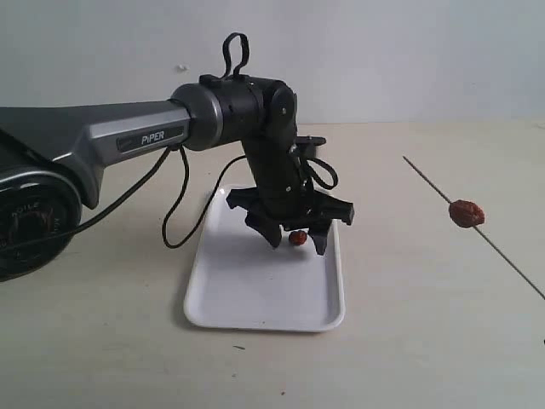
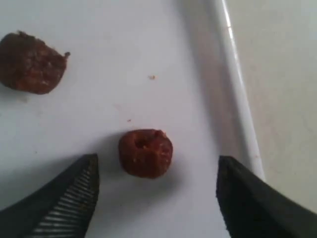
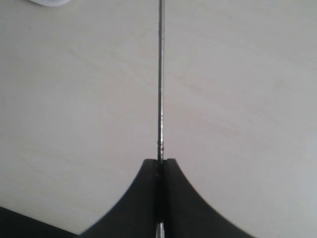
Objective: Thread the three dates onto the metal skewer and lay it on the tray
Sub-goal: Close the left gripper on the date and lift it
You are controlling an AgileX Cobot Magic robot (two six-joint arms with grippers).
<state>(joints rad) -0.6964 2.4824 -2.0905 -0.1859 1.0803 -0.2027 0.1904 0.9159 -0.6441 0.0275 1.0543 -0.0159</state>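
Just inside tray rim (image 2: 237, 89), spread left tool (image 1: 296, 247) straddles date (image 2: 145, 152).

On the table (image 1: 409, 341) the tray (image 1: 255, 298) holds two dates: one date (image 2: 145, 152) near its right rim, between the left gripper's (image 1: 297, 247) spread fingers, the second date (image 2: 30, 63) further in. Well right of the tray the metal skewer (image 1: 502, 256) slants, third date (image 1: 466, 213) threaded on it, its end pinched in the right gripper (image 3: 161, 168).

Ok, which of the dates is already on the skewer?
The date out right of the tray, pierced by the metal skewer. The two loose dates lie on the tray: one within the open left gripper, one beside it.
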